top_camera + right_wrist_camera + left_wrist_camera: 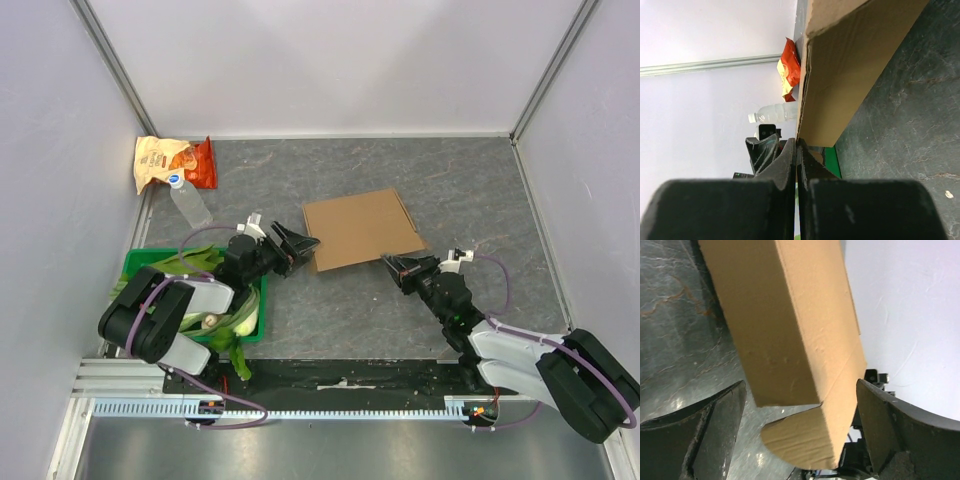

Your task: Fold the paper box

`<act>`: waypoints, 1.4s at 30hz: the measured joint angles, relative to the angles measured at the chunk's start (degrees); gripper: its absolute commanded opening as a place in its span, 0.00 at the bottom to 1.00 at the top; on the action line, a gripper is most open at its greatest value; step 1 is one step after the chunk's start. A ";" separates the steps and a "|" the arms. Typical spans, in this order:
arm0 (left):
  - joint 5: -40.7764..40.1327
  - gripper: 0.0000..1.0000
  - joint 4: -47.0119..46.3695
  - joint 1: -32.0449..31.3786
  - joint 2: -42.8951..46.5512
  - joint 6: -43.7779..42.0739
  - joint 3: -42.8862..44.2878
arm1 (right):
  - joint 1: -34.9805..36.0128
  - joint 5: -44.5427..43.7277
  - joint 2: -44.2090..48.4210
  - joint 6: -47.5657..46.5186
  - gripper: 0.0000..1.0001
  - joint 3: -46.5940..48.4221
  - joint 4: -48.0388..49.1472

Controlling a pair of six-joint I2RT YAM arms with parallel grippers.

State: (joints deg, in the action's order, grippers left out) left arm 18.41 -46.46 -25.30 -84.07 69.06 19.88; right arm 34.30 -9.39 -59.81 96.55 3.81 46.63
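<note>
My left claw [298, 244] stands wide, its two dark, rough-grained fingers [695, 435] on either side of the left corner of the paper box [362, 228]. Neither visibly presses the card. Between them, the left wrist view shows a smooth brown side wall, a rounded flap tab with fine corrugation lines, and a straight crease running up the panel.

My right claw [390, 263] is pressed fully together, and its matte black tips meet the near right edge of the box. In the right wrist view, the thin edge of the box's top panel runs straight down into the seam between my fingers [780, 165]. I cannot tell whether any card is caught there.

The box lies mid-table on the mottled grey, stone-look table [450, 180], flat-topped and unprinted.

At my left, the green crate [255, 310] is mostly hidden under my left arm, with leafy greens [225, 325], a white vegetable and small round brownish ones showing.

Farther back by the left wall lies a clear water bottle [190, 203], its label too small to read. Beyond it is a crinkled orange-and-tan snack bag [172, 163] whose print is illegible.
</note>
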 measured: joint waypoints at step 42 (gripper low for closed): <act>-7.02 0.90 35.67 -2.86 31.39 -34.51 14.53 | -0.02 -2.12 6.69 0.61 0.00 33.81 -52.26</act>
State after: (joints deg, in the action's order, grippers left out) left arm 11.40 -10.79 -28.16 -52.69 34.54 34.41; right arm 34.28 -11.51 -53.12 97.17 37.63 -5.63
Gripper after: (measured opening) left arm 0.905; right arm 0.007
